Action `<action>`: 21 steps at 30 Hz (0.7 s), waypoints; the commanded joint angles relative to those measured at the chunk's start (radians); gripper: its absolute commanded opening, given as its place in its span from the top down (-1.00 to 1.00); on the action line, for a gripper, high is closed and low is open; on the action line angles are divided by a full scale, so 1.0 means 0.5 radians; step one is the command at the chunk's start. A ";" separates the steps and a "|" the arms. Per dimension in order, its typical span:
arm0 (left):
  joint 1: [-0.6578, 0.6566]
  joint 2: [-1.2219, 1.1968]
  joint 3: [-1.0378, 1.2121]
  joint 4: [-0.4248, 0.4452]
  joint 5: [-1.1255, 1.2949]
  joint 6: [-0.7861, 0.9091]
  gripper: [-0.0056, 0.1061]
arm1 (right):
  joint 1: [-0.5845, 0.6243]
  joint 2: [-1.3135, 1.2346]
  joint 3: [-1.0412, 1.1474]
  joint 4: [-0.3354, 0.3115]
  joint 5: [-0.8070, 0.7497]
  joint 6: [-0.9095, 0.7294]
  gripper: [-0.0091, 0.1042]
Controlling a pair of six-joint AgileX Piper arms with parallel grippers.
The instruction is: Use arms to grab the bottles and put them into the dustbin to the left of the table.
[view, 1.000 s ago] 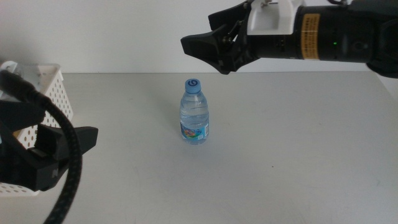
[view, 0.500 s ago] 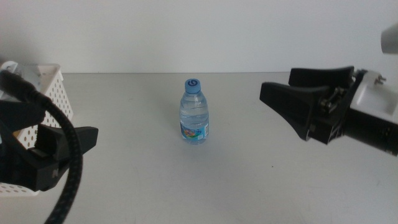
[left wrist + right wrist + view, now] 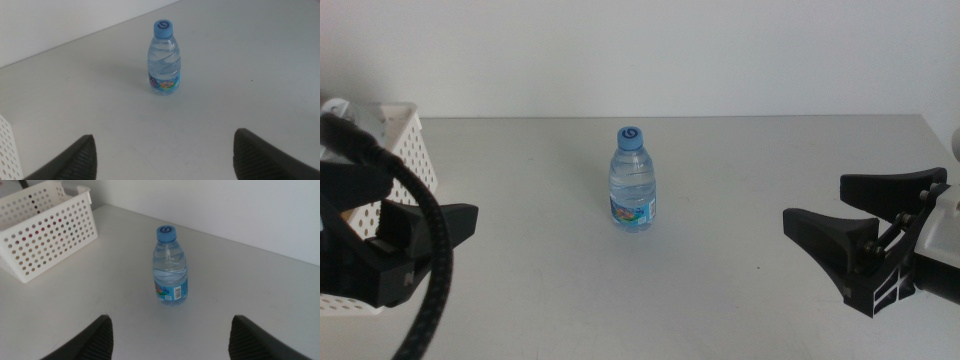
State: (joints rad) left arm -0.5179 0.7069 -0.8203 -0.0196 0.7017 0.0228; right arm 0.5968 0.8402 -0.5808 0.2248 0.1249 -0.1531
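Note:
A clear water bottle (image 3: 633, 185) with a blue cap stands upright in the middle of the table (image 3: 770, 150); it also shows as the bottle (image 3: 164, 59) in the left wrist view and the bottle (image 3: 171, 266) in the right wrist view. My right gripper (image 3: 815, 202) hangs well above the table at the right, well clear of the bottle, open and empty (image 3: 170, 319). At the left edge, beside the dustbin (image 3: 395, 140), my left gripper (image 3: 440, 222) waits open with nothing in it (image 3: 165, 135). The white perforated dustbin (image 3: 45, 225) sits at the table's left.
A thick black cable (image 3: 435, 270) loops across the left arm in front of the dustbin. A corner of the dustbin (image 3: 7, 147) shows in the left wrist view. A pale wall runs behind the table's far edge.
My right gripper has swung from high above and behind the bottle across to the right and slightly down, ending still well above the table. The bottle and the left arm have stayed put.

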 commanded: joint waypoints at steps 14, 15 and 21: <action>-0.009 -0.004 -0.055 -0.002 -0.151 -0.021 -0.78 | 0.010 -0.060 -0.079 0.082 -0.037 -0.276 -0.19; -0.009 -0.004 -0.055 -0.002 -0.151 -0.021 -0.78 | 0.010 -0.069 -0.081 0.082 -0.037 -0.274 -0.19; -0.009 -0.004 -0.055 -0.002 -0.151 -0.021 -0.78 | 0.010 -0.082 -0.081 0.083 -0.076 -0.269 -0.19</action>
State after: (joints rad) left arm -0.5179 0.7069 -0.8203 -0.0196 0.7017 0.0228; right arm 0.6022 0.8088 -0.5808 0.2765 0.1701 -0.2861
